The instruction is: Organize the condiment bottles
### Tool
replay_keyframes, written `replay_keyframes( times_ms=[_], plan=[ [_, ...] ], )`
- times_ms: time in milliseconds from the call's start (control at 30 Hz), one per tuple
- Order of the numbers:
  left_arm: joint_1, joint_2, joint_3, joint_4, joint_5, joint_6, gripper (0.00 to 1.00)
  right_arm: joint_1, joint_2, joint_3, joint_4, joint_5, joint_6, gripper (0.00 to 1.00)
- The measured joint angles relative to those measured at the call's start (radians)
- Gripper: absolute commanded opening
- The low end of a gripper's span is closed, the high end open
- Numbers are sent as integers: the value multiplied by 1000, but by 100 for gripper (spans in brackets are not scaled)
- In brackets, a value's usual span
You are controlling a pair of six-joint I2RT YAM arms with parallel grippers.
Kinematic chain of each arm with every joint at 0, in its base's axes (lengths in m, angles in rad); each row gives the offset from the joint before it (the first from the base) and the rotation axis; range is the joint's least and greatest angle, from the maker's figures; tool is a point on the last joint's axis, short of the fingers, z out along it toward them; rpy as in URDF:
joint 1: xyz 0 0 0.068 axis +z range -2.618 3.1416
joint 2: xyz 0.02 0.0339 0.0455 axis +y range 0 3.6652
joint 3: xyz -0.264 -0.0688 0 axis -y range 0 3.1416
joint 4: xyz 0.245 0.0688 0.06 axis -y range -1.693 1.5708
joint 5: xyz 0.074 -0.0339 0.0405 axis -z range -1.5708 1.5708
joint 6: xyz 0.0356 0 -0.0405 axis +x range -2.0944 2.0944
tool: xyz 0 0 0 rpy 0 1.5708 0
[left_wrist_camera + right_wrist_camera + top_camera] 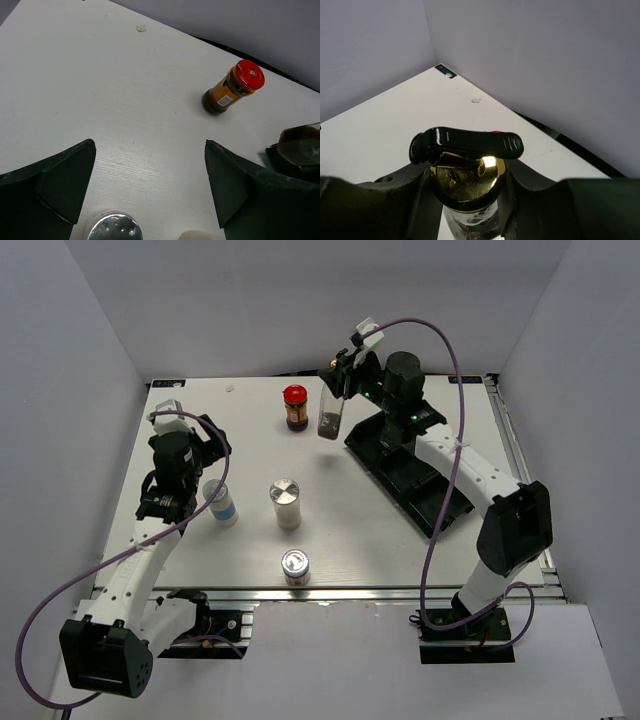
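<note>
**RIGHT PINCER CLAMPED ON A GLASS BOTTLE BY THE TRAY; LEFT PINCER WIDE APART**

Overhead view: this is the only view that shows the whole layout. The right gripper (338, 378) is at the far side of the table (250, 450), closed on the neck of a glass bottle (329, 415). The bottle hangs below the gripper with dark contents in its base. It sits between the red-lidded jar (295, 407) on its left and the far corner of the black tray (425, 490) on its right. Three shakers stand apart from each other on the near half of the table. They are the blue-labelled shaker (221, 503), the middle shaker (286, 504) and the near shaker (296, 567). The left gripper (212, 455) is well above the blue-labelled shaker.

Right wrist view: only this view shows the grip itself. The two fingers (385, 200) press on either side of the bottle's gold pourer (465, 177), just under its black lever cap. The shakers and the tray are out of frame.

Left wrist view: this view confirms that the left gripper (150, 145) has its jaws fully apart with nothing between them. The red-lidded jar (233, 87) stands upright well ahead of the gripper. The held bottle's base (300, 142) shows at the right edge, in front of the tray (285, 162). A silver lid (114, 227) sits at the bottom edge, just below the left finger. The label under that lid is hidden.
</note>
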Motion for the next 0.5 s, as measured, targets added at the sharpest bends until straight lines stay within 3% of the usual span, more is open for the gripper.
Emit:
replay_keyframes(
  times_ms=[500],
  plan=[
    [0,56,0,34,1,6,98,-91,-60,-2,-151,15,-180,0]
  ],
)
